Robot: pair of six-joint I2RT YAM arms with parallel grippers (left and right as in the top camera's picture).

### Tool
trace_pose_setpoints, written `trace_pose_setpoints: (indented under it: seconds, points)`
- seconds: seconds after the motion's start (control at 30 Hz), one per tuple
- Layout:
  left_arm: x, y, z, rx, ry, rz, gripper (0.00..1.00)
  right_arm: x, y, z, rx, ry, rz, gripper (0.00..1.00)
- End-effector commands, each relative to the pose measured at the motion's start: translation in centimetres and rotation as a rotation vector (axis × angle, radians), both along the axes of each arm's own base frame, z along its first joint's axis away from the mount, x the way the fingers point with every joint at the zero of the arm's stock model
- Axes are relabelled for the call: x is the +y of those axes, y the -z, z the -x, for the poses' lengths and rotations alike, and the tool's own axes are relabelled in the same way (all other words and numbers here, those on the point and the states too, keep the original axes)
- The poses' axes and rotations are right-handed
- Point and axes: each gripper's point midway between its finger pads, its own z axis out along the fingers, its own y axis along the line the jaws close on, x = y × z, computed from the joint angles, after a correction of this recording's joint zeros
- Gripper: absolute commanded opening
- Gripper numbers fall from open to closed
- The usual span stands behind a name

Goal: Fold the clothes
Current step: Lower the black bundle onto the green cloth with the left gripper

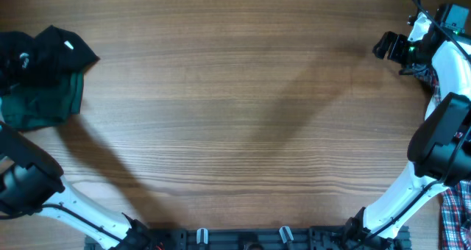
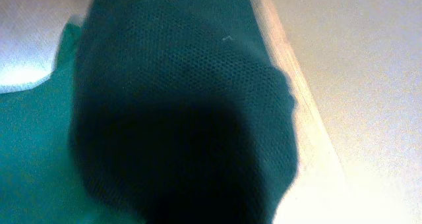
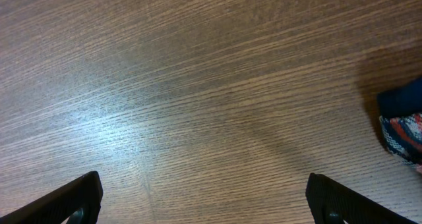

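The clothes, a black shirt [image 1: 48,55], hang bunched from my left gripper over the table's far left, white neck label up, resting partly on a dark green garment [image 1: 44,103]. In the left wrist view, black mesh fabric [image 2: 184,118] fills the frame right up to the camera and hides my left fingers. The left gripper is shut with this fabric at its jaws. My right gripper [image 1: 386,44] hovers at the far right over bare wood. It is open, its fingertips [image 3: 79,197] wide apart with nothing between them.
The green garment [image 2: 26,158] also shows behind the black fabric in the left wrist view. A red-white-blue plaid shirt [image 1: 452,206] hangs at the table's right edge, a corner of it [image 3: 403,133] near my right gripper. The wooden table [image 1: 243,118] spans the middle.
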Motion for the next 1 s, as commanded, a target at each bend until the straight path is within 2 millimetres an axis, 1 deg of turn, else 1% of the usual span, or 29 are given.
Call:
trace_pose_setpoints:
  seconds: [0.0,0.03,0.1,0.13,0.17,0.2,0.23,0.27,0.3,0.47,0.5,0.6,0.7,0.73,0.77,0.8,0.83,0.87,0.9,0.93,0.97]
  points:
    - [0.0,-2.3,2.5,-0.004,-0.019,0.045,0.04,-0.1,-1.1,-0.3,-0.024,0.004,0.01,1.0]
    - [0.0,-3.2,3.2,-0.002,-0.029,0.047,0.04,-0.1,-1.1,-0.3,-0.024,0.004,0.01,1.0]
    - [0.1,-7.0,5.1,0.006,-0.076,-0.024,0.04,-0.1,-1.1,-0.3,-0.024,0.004,0.01,1.0]
    - [0.1,-8.2,6.0,0.023,-0.106,-0.053,0.04,-0.1,-1.1,-0.3,-0.024,0.004,0.009,1.0]
    - [0.2,-8.9,7.0,0.048,-0.136,-0.075,0.04,-0.1,-1.1,-0.3,-0.024,0.004,0.01,1.0]
    - [0.1,-8.6,8.1,0.1,-0.167,-0.077,0.04,-0.1,-1.1,-0.3,-0.024,0.004,0.01,1.0]
    - [0.1,-8.0,8.6,0.131,-0.179,-0.068,0.04,-0.1,-1.1,-0.3,-0.024,0.004,0.01,1.0]
    - [-0.1,-6.5,9.3,0.181,-0.186,-0.043,0.04,-0.1,-1.1,-0.3,-0.024,0.004,0.01,1.0]
    - [-0.5,-5.0,9.6,0.208,-0.183,-0.018,0.04,-0.1,-1.1,-0.3,-0.024,0.004,0.01,1.0]
    - [-1.5,-0.6,10.5,0.247,-0.179,0.016,0.04,-0.1,-1.1,-0.3,-0.024,0.004,0.01,1.0]
    - [-1.6,0.0,10.6,0.251,-0.178,0.02,0.04,-0.1,-1.1,-0.3,-0.024,0.004,0.01,1.0]
    - [-2.0,0.7,11.1,0.271,-0.176,0.036,0.04,-0.1,-1.1,-0.3,-0.024,0.004,0.01,1.0]
    - [-2.3,1.4,12.5,0.32,-0.193,0.071,0.04,-0.1,-1.1,-0.3,-0.024,0.004,0.01,1.0]
    - [-2.5,1.4,12.6,0.318,-0.189,0.084,0.04,-0.1,-1.1,-0.3,-0.024,0.004,0.009,1.0]
    - [-3.0,0.7,11.6,0.265,-0.133,0.093,0.04,-0.1,-1.1,-0.3,-0.024,0.004,0.01,1.0]
    - [-3.7,-0.5,10.0,0.181,-0.05,0.087,0.04,-0.1,-1.1,-0.3,-0.024,0.004,0.01,1.0]
    - [-4.8,-2.9,7.6,0.048,0.044,0.072,0.04,-0.1,-1.1,-0.3,-0.024,0.004,0.01,1.0]
    - [-5.4,-5.2,5.7,-0.054,0.104,0.035,0.04,-0.1,-1.1,-0.3,-0.024,0.004,0.01,1.0]
    - [-6.0,-8.0,3.3,-0.179,0.175,-0.035,0.04,-0.1,-1.1,-0.3,-0.024,0.004,0.01,1.0]
    - [-6.6,-10.4,1.4,-0.283,0.221,-0.079,0.04,-0.1,-1.1,-0.3,-0.024,0.004,0.01,1.0]
    - [-7.5,-13.2,-0.7,-0.403,0.242,-0.1,0.04,-0.1,-1.1,-0.3,-0.024,0.004,0.01,1.0]
